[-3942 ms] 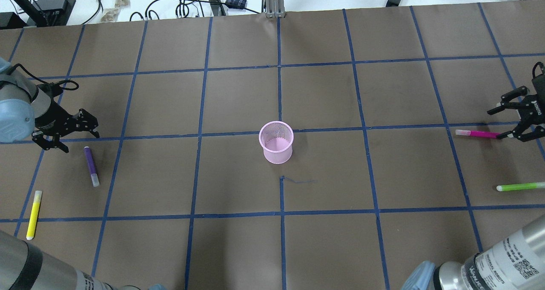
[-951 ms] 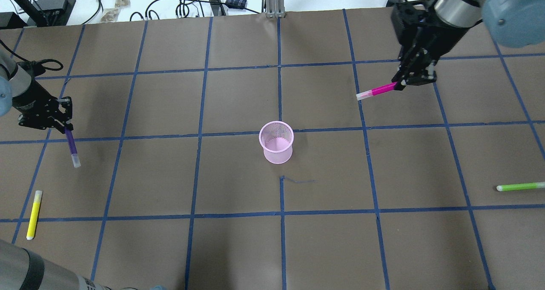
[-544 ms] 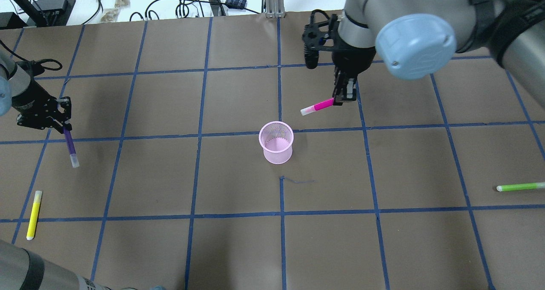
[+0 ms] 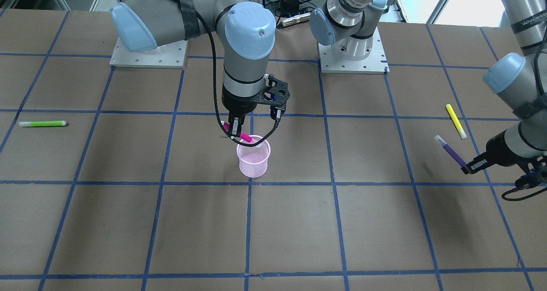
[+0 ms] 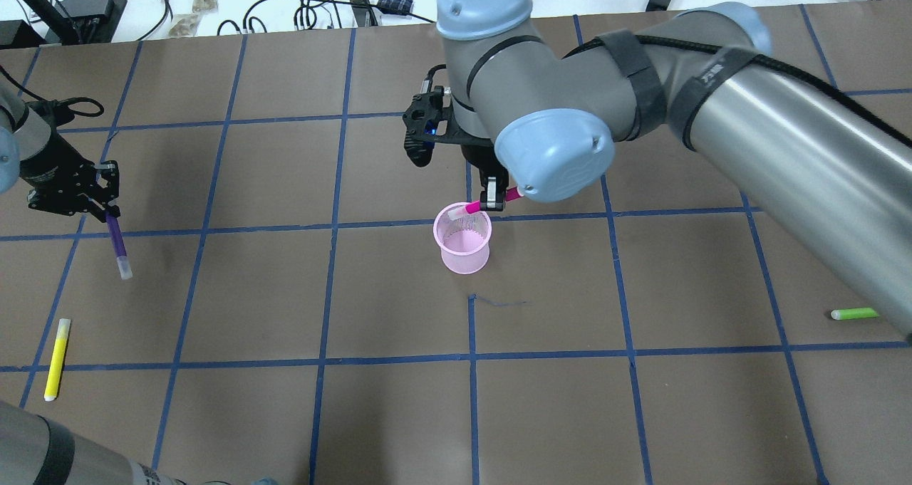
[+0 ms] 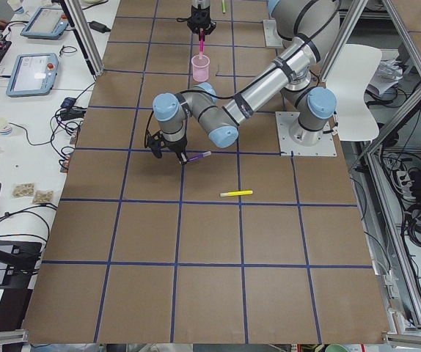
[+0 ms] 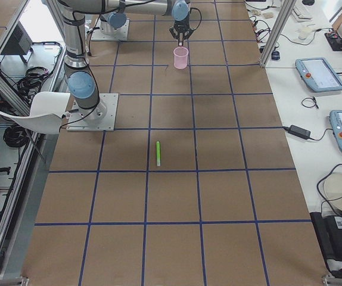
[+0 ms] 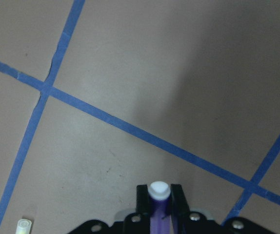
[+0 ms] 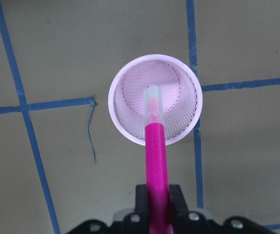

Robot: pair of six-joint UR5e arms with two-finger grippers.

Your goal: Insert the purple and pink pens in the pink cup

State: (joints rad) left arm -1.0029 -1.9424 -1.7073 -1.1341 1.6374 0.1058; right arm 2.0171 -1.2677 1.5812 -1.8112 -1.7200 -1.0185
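Right wrist-mounted view: pink pen clamped in right gripper, tip above the pink cup mouth.
Step in hand: dropping the pink pen in.
Doing it well: likely tilt the pen steeper, sink the tip below the cup rim, then release.
Left gripper: clamps purple pen, well apart from the cup.

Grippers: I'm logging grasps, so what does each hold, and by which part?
Right gripper: the pink pen, gripped near its middle, capped tip over the cup. Left gripper: the purple pen, near its back end.
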